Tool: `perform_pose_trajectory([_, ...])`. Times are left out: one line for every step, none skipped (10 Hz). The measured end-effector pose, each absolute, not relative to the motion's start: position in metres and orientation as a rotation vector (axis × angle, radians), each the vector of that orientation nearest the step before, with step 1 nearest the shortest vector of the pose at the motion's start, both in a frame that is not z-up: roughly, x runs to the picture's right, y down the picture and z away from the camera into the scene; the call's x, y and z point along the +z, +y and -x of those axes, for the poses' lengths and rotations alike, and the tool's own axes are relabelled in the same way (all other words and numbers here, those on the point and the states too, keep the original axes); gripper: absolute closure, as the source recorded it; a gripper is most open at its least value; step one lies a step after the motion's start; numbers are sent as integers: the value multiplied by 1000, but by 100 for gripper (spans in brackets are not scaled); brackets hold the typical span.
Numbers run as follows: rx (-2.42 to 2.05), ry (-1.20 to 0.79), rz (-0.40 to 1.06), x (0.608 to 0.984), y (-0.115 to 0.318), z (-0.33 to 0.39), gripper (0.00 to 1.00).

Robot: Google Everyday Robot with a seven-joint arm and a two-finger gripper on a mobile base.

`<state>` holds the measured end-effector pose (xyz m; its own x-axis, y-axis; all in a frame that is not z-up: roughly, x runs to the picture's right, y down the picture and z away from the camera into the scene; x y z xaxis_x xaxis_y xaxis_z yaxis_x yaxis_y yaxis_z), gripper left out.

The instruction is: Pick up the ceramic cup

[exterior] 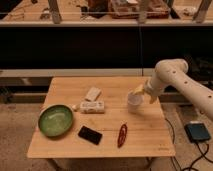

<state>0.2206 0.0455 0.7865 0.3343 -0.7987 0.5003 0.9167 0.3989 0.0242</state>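
The ceramic cup [134, 102] is a small white cylinder standing upright on the right half of the wooden table [150, 142]. My gripper [140, 92] hangs from the white arm [170, 75] that reaches in from the right. It sits just above and to the right of the cup's rim, very close to it or touching it. The cup stands on the table.
A green bowl [55, 120] sits at the table's left. A flat white box [93, 107], a beige block [93, 93], a black phone [90, 135] and a red slender object [122, 135] lie around the middle. A dark pad [199, 132] lies on the floor at right.
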Motion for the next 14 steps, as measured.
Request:
perform_pose_trajectory([-1141,-468,276,791,47,-219,35])
perform_pose_trajectory([-1143,-463,277,795,47,-218,35])
perform_pose_trajectory([-1144,-462,280,798,47,-217,35])
perform_pose_trajectory([-1144,-459,283,801,46,-217,35])
perform_pose_trajectory([-1143,-456,288,804,46,-217,35])
perform_pose_trajectory([-1141,-452,291,806,46,-219,35])
perform_pose_trajectory([-1138,-450,298,809,46,-220,35])
perform_pose_trajectory([-1135,-451,308,812,46,-221,35])
perform_pose_trajectory([-1130,-456,318,816,47,-222,35])
perform_pose_trajectory([-1126,-462,329,820,50,-222,35])
perform_pose_trajectory([-1123,-467,338,824,52,-222,35])
perform_pose_trajectory([-1119,-470,350,828,55,-224,35])
perform_pose_trajectory([-1118,-472,358,830,57,-225,35])
perform_pose_trajectory([-1117,-471,363,831,58,-226,35])
